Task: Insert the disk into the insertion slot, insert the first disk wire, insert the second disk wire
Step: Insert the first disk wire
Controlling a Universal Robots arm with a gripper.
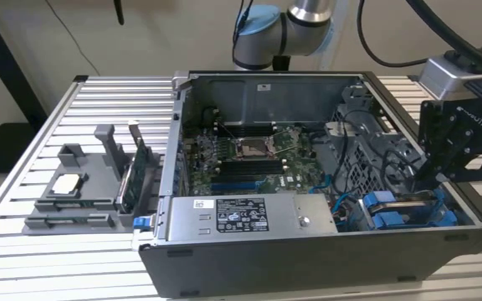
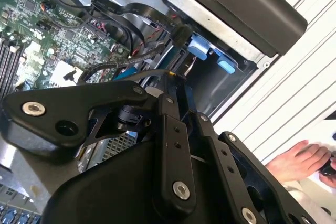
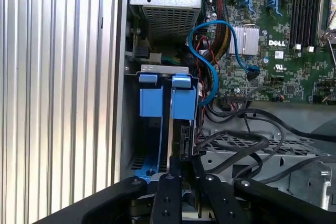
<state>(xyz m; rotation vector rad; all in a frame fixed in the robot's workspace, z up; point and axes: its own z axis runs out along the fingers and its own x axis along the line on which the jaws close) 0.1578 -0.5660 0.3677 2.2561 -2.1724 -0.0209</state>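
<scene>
The disk (image 3: 184, 100), in its blue carrier, sits pushed into the insertion slot (image 3: 164, 69) of the drive cage, beside another blue carrier (image 3: 150, 100). In the exterior view the disk (image 1: 381, 200) lies at the case's front corner, on the exterior view's right. My gripper (image 3: 184, 169) hangs over the disk's rear edge, its black fingers (image 3: 169, 182) closed around a black wire connector (image 3: 185, 142) that meets the disk. The second wrist view shows the gripper (image 2: 176, 77) with a black wire (image 2: 121, 72) leading to its tips. From outside, the gripper (image 1: 425, 185) reaches down into the cage.
Black cables (image 3: 247, 140) loop over the metal cage beside the disk, and a blue cable (image 3: 210, 51) arcs to the motherboard (image 3: 273, 24). The power supply (image 1: 250, 213) lies along the case front. A grey holder tray (image 1: 82, 194) stands on the exterior view's left. A person's hand (image 2: 299, 158) rests outside the case.
</scene>
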